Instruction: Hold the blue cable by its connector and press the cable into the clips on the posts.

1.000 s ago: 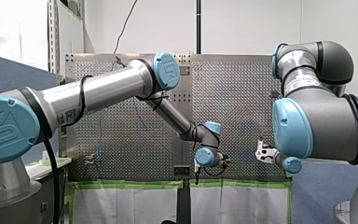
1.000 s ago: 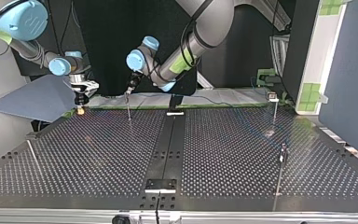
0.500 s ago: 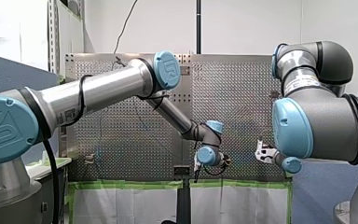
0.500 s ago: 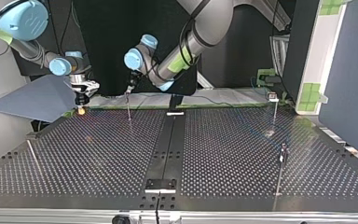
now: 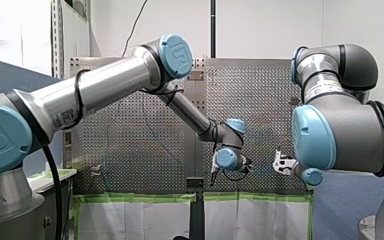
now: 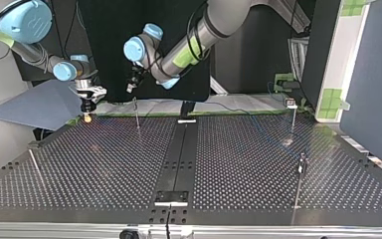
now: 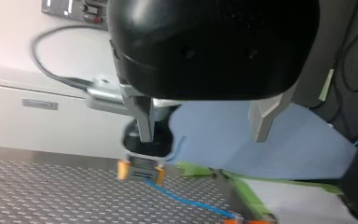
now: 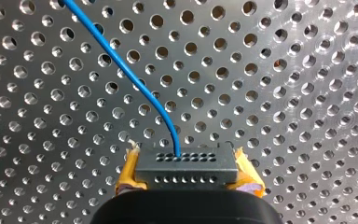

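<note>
Here my right pincer [image 8: 187, 174] clamps the connector [image 8: 186, 164], blue cable [image 8: 118, 60] leading ahead; my left pincer [image 7: 205, 123] spread.

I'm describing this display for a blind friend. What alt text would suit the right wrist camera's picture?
My right gripper clamps a dark grey connector with rows of small holes between its yellow pads. A thin blue cable leaves the connector and curves away over the perforated metal table.

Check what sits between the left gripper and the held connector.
Nothing: in the top view the stretch from my left gripper to the connector in my right gripper is bare; the post stands outside it.
</note>
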Robot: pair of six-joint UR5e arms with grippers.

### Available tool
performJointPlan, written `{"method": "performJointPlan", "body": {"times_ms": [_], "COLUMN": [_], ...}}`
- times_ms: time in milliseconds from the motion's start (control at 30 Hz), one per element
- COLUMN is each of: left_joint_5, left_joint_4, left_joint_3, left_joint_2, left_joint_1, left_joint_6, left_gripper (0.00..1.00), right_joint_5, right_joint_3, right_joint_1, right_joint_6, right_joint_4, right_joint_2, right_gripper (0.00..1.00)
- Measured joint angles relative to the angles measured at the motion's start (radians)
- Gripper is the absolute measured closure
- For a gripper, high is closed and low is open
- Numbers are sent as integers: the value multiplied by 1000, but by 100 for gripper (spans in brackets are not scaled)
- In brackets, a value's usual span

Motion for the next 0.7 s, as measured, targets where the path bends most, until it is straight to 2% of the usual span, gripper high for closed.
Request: {"method": "performJointPlan", "body": {"times_ms": [200,700], "left_joint_5": [-25,-51], "left_joint_4": [58,203], "left_joint_3": [-59,-204], "left_joint_2": [58,203], "left_joint_1": [4,37], "left_joint_6": [-15,-153], "left_gripper": [0,0], "right_joint_5": [-3,-3], "right_joint_3": [0,0], "right_joint_1": [1,3], "right_joint_6": [0,-3], "right_joint_4": [0,11], "right_joint_2": [0,0], "right_gripper": [100,100]}}
